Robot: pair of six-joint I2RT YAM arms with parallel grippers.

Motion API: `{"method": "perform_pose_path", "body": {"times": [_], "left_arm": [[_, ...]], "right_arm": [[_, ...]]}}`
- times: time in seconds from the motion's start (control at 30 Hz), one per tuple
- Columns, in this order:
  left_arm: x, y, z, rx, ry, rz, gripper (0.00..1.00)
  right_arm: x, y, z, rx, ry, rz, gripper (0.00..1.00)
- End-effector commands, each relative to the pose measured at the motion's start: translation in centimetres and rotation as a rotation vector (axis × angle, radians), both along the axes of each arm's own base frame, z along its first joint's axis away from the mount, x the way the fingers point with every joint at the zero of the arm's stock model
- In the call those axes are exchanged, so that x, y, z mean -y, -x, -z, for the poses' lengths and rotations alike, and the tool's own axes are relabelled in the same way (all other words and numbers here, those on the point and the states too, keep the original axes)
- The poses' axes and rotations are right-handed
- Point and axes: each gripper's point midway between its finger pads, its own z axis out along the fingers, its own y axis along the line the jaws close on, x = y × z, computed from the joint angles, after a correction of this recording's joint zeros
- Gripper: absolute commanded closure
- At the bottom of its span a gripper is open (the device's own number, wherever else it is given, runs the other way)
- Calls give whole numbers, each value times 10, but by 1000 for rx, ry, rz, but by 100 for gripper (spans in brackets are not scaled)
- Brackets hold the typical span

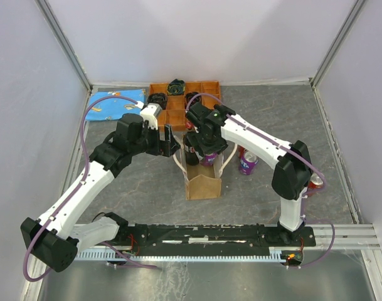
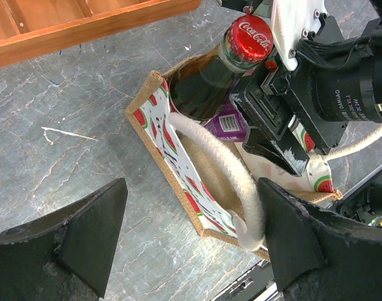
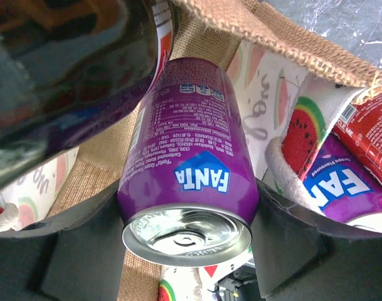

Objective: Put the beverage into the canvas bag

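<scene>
Right tool (image 3: 187, 251) around Fanta can (image 3: 184, 138), inside canvas bag (image 3: 272, 44)

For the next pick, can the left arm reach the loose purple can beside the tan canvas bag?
Probably not: the tan bag and the right gripper, holding another purple can, block the loose can.

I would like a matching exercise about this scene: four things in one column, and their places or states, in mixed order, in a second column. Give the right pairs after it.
Things
1. cola bottle
2. purple Fanta can
3. blue cloth
4. wooden tray

Places or states
A. lying at the far left corner of the table
B. clamped between the right fingers
C. at the middle of the far edge, divided into compartments
D. standing in the canvas bag, red cap on

Pairs: 1-D, 2-B, 3-A, 4-C
</scene>
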Motion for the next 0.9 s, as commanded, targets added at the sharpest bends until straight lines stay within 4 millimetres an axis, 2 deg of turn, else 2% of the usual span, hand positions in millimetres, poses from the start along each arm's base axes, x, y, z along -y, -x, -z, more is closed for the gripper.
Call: {"method": "perform_pose_path", "body": {"times": [0.0,0.43,0.6,0.77,0.87], "left_arm": [[2,-2,-13,33,45,0,10],[-2,0,-15,36,54,-11,10],[-3,1,-16,34,61,-14,10],[-5,1,-16,35,62,-17,10],[-5,1,-16,33,63,-18,11]], "right_arm": [[1,-16,-11,106,-16,31,100],[13,-16,22,92,61,29,99],[15,-15,27,87,75,30,81],[14,-15,27,96,66,31,80],[14,-15,30,91,68,31,75]]}}
